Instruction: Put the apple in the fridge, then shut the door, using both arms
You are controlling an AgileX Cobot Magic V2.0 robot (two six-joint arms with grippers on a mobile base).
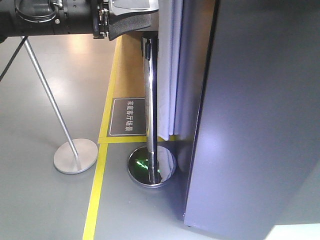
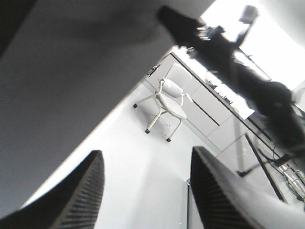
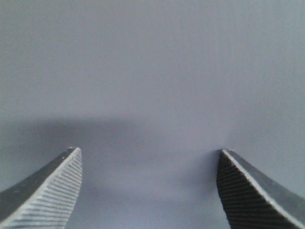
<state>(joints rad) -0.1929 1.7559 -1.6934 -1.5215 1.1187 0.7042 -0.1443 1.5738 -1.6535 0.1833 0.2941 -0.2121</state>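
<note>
Grey door panel fills the view, with both claws empty.

Dark grey door takes up the right side of the front view, its outer face toward the camera, but I judge it still partly open. Neither the apple nor the white inside of the fridge shows in any view; the apple is probably already inside, though that cannot be confirmed. One black arm crosses the top left above a chrome post. The left claw is spread and holds nothing, with a grey surface beside it and a white chair beyond. The right claw is also spread and empty, facing a plain grey surface close ahead, likely the door, perhaps for a final push.
</note>
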